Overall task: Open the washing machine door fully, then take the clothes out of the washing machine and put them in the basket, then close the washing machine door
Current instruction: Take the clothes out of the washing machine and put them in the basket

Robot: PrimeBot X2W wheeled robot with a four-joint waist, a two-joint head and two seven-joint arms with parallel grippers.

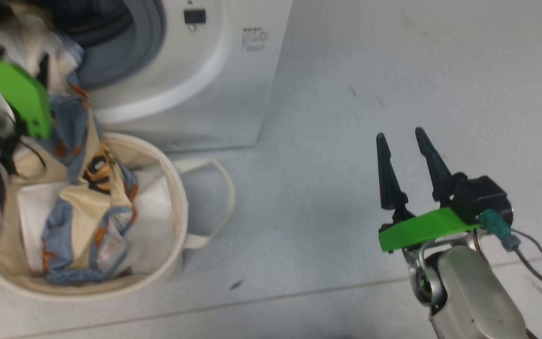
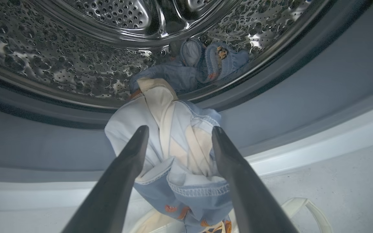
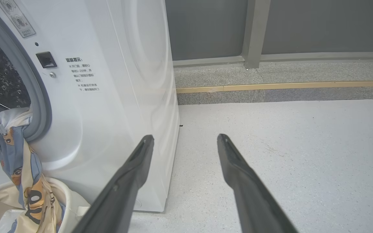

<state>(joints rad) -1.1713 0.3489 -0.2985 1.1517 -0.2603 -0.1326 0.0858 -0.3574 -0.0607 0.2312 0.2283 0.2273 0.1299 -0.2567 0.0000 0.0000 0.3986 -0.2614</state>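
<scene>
Two long dark fingers of the left gripper [image 2: 180, 139] stand spread around the soft blue-and-cream clothes [image 2: 176, 152], mid-frame, released so the fabric trails from the steel drum [image 2: 76, 64] into the cream canvas basket [image 1: 177, 188], lower left. The right gripper [image 1: 405, 141] idles unclenched, empty.

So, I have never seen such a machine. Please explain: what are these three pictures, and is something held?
It is a wheeled robot with two arms. The head picture looks down on a washing machine and a canvas basket on the floor. The other two pictures come from wrist cameras. The left hand is open at the drum, with the clothes between its fingers, trailing from the drum down into the basket. The right hand is open and empty above the floor.
</scene>
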